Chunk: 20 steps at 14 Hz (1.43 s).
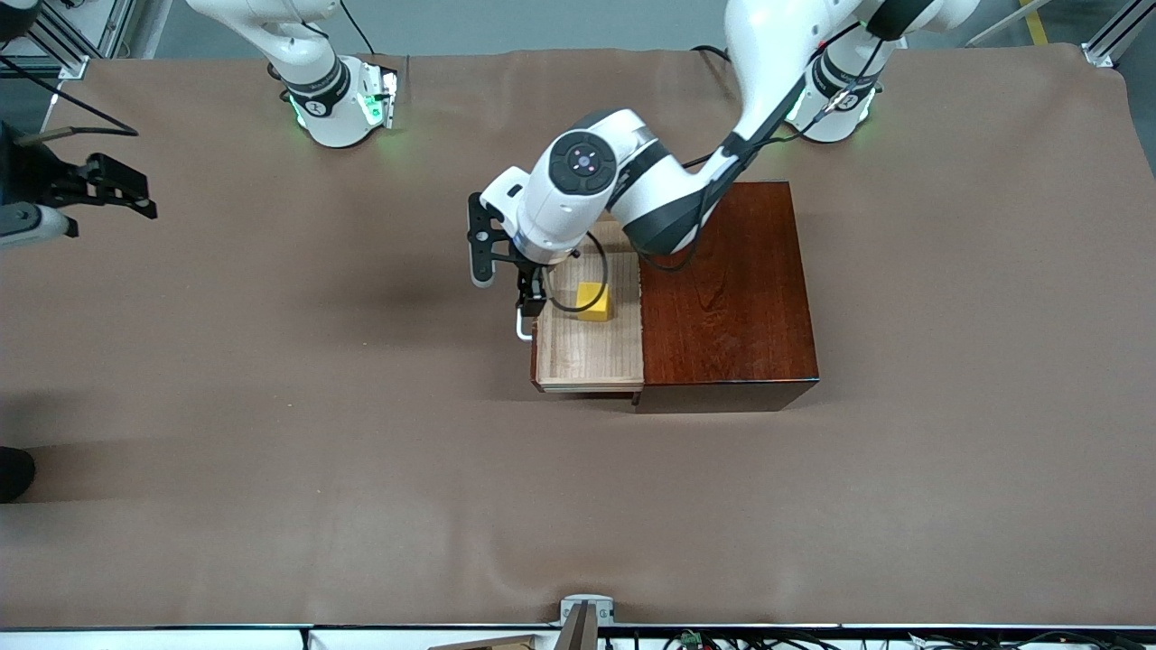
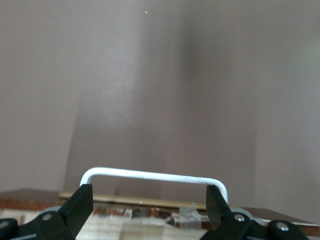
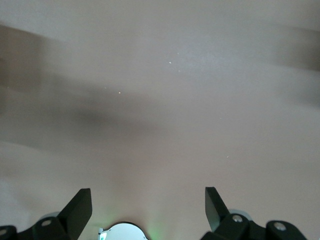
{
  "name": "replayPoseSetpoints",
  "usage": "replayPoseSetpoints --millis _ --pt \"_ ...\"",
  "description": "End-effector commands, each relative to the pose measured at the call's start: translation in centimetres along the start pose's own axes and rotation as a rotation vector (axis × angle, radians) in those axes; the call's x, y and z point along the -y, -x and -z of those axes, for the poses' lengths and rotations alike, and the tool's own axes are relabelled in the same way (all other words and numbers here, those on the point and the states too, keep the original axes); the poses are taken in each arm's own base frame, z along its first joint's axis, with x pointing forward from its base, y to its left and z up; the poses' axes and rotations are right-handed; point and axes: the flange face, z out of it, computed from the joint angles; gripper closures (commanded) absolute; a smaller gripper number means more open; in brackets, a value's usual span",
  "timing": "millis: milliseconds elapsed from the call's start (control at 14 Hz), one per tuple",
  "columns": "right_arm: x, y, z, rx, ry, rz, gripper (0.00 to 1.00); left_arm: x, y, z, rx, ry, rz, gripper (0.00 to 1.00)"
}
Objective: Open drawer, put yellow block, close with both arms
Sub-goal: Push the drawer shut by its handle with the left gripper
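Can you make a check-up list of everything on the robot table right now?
Surface: brown table cover, a few wrinkles.
Job's things: drawer pulled out of the dark wooden box; yellow block sits inside the drawer; white handle on the drawer's front.
Clutter: black round object at the table's left edge.
Grippers: left gripper open, at the drawer's handle; right gripper open, waiting at the right arm's end of the table.
Cables: black cable loops from the left arm over the drawer.
Surroundings: green-lit arm bases along the table's edge; metal frame rails at the corners.
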Motion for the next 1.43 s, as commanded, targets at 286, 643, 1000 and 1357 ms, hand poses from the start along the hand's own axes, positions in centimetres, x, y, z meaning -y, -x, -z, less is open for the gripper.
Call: replayPoseSetpoints --millis 286,643,1000,1357 --pt "1.3 1.3 0.6 -0.011 -0.022 -0.098 0.0 -1.0 -0.6 -4.0 0.099 -0.061 -0.085 0.0" --pt "3.7 0.4 1.5 -0.037 -0.048 -0.174 0.0 -1.0 0.1 -5.3 0.173 -0.079 -0.117 0.0" --pt "-0.7 1.3 1.9 -0.063 -0.124 -0.261 0.0 -0.7 1.5 -5.1 0.272 -0.053 -0.117 0.0" --pt "-1.8 1.7 2.6 -0.083 -0.125 -0.307 0.0 0.5 3.5 -4.0 0.372 -0.054 -0.101 0.0"
